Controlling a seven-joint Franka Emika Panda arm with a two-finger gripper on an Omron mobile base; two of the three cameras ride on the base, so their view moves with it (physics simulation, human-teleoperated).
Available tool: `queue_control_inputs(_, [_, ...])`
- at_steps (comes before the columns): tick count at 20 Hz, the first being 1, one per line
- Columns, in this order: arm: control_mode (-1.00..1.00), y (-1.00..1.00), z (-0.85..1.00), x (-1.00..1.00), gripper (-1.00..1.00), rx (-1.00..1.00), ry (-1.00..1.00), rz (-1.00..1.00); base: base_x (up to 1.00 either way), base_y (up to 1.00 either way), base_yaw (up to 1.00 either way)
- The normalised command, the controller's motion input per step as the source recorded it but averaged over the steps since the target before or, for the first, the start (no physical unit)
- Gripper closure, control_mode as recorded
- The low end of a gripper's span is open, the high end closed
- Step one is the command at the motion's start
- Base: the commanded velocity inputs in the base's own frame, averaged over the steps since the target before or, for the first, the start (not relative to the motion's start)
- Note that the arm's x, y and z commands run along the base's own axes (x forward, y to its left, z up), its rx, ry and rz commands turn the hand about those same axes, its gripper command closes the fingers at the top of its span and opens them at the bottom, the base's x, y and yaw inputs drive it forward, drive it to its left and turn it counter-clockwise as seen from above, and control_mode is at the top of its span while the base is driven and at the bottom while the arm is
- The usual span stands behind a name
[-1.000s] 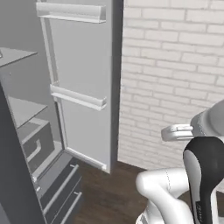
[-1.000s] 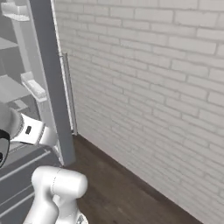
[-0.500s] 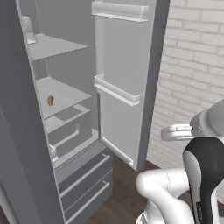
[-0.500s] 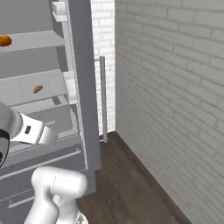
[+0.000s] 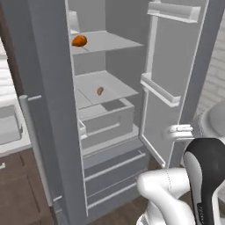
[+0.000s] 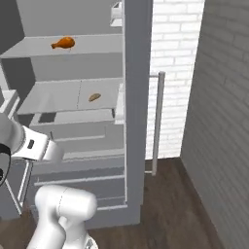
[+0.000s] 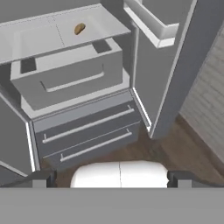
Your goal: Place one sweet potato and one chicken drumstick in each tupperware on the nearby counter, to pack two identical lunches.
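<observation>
Inside open fridge (image 5: 52,110): shelves (image 5: 101,90), brick wall (image 6: 170,73) beside.

This is a home kitchen. A tall grey refrigerator (image 5: 52,110) stands open, its door (image 5: 176,79) swung wide with rails on the inside. On its shelves lie a chicken drumstick (image 6: 63,43) and, one shelf lower, a small brown sweet potato (image 5: 99,91), with a crisper bin (image 7: 70,74) and freezer drawers (image 7: 87,131) below. Beside the fridge, a pale-grey tabletop (image 5: 11,143) sits over dark brown cabinets (image 5: 17,189). The walls are white-painted brick (image 6: 168,58), and the floor (image 6: 170,204) is dark wood plank.
</observation>
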Motion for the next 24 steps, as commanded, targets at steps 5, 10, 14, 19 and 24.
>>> queue_control_inputs(5, [1.0, 0.0, 0.0, 0.0, -1.0, 0.0, 0.0, 0.0, 0.75, 0.04, 0.45])
queue_control_inputs(10, [1.0, 0.0, 0.0, 0.0, -1.0, 0.0, 0.0, 0.0, 0.97, -0.01, 0.41])
queue_control_inputs(14, [1.0, 0.0, 0.0, 0.0, -1.0, 0.0, 0.0, 0.0, 0.28, -0.18, 0.35])
queue_control_inputs(19, [1.0, 0.0, 0.0, 0.0, -1.0, 0.0, 0.0, 0.0, 0.2, -0.15, 0.28])
queue_control_inputs(24, [1.0, 0.0, 0.0, 0.0, -1.0, 0.0, 0.0, 0.0, 0.46, -0.08, 0.06])
